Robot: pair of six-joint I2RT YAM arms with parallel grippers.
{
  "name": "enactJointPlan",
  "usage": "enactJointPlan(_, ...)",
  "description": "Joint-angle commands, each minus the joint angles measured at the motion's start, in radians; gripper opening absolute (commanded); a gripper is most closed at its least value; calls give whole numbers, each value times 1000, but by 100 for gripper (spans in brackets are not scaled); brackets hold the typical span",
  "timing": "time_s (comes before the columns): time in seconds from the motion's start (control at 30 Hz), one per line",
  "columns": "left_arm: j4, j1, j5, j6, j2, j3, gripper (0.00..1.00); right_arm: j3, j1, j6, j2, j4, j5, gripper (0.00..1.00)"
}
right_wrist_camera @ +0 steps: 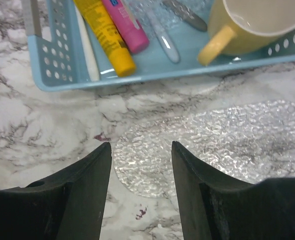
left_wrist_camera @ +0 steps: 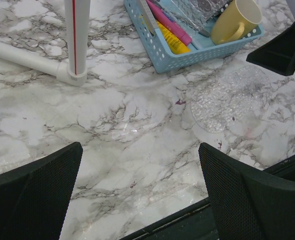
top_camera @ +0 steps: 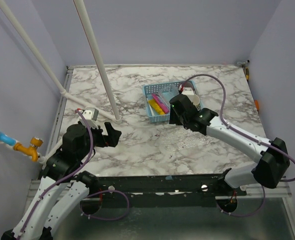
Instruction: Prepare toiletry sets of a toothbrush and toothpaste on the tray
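- Four pieces of the sets lie in the pale blue perforated plastic basket (right_wrist_camera: 152, 75). The yellow soft tube (right_wrist_camera: 104, 32) and the pink soft tube (right_wrist_camera: 128, 26) lie side by side, touching. The pale blue stick-like brush (right_wrist_camera: 163, 39) is just beside them. The thin grey brush (right_wrist_camera: 32, 15) rests along the rim farthest from the yellow ceramic mug (right_wrist_camera: 257, 25).
- Nothing lies on the clear, bubble-textured oval tray (right_wrist_camera: 227, 140), which sits on the white marble surface (right_wrist_camera: 37, 125) just in front of the basket. By my reading you are at the very first pick.
- Your right fingers (right_wrist_camera: 87, 190) are spread with nothing between them. They hover above the tray's near end and point towards the tubes.
- Your left fingers (left_wrist_camera: 37, 190) are spread wide and grasp nothing, well apart from the basket.
- For the next move, carry the right fingers forward over the basket wall and lower them across a single tube. Because the two tubes touch, straddle the yellow one from its free side, or you may pinch both.
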Motion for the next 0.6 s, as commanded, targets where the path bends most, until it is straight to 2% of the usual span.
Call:
enactJointPlan(0.0, -9, 5, -11, 10, 8, -8, 99, -89, 4, 63, -63, -53, 37, 56)
enactJointPlan(0.2, -10, 5, -12, 9, 13, -8, 99, -224, 2, 88, -78, 35, 34, 58)
enactJointPlan(0.57, -12, 5, -22, 8, 21, -8, 99, -375, -51, 92, -3, 203, -22, 58)
